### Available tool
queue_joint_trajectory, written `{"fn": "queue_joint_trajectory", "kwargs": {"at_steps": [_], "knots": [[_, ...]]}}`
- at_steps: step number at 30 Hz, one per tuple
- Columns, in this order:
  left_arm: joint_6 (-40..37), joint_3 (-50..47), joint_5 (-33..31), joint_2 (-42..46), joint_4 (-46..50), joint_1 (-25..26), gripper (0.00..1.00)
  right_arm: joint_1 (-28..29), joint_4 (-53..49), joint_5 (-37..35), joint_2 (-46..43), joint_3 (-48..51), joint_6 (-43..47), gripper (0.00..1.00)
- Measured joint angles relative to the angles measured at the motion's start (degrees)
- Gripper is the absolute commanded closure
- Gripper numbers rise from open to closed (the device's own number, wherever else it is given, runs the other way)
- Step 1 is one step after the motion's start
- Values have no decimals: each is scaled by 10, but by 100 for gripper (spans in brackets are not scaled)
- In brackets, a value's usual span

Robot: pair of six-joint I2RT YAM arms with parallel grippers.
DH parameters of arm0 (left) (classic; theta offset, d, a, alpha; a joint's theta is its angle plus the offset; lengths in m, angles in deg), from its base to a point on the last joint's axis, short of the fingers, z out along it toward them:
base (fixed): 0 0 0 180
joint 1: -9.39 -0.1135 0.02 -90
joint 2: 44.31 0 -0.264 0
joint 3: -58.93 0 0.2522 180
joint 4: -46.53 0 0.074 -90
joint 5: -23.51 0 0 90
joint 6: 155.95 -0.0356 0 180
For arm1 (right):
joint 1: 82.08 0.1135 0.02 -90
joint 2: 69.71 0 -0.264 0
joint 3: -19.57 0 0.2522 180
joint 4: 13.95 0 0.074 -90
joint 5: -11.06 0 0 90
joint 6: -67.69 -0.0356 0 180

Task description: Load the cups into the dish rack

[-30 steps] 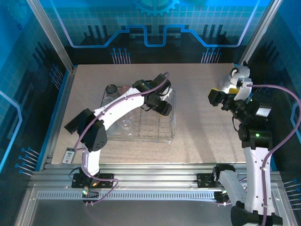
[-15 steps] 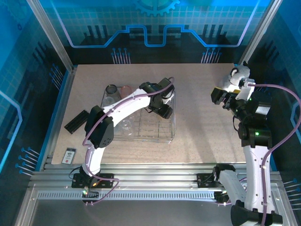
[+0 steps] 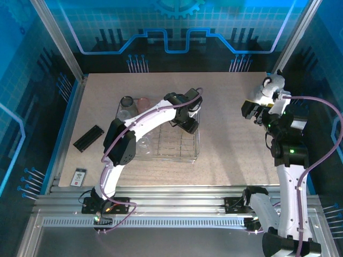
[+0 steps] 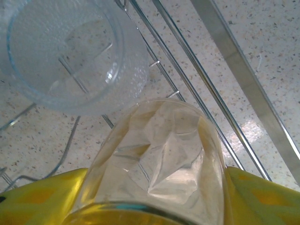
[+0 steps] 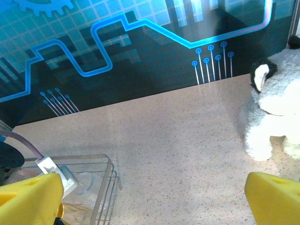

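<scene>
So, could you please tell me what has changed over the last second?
The left fingers, shut on a clear cup, sank lower over the dish rack; that arm's elbow swung in, uncovering a black bar. The right fingers edged right. The plush animal stayed put.

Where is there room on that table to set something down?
Free: tabletop between the dish rack and the plush animal, and the strip behind the rack. Crowded: inside it, where the left jaws hold a clear cup.
</scene>
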Motion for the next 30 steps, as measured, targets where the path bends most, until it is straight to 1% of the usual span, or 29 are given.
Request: {"fn": "queue_joint_trajectory", "kwargs": {"at_steps": [6,16,24,30], "knots": [[-11,32,-19,-24,15,7,40,0,0,-17,2,0,-2,0],[-21,42,-33,-37,32,9,37,0,-4,-30,3,0,-2,0],[-39,51,-48,-54,40,12,31,-4,-4,-30,4,4,-5,0],[-55,74,-55,-69,55,15,25,-4,-4,-30,5,8,-6,0]]}}
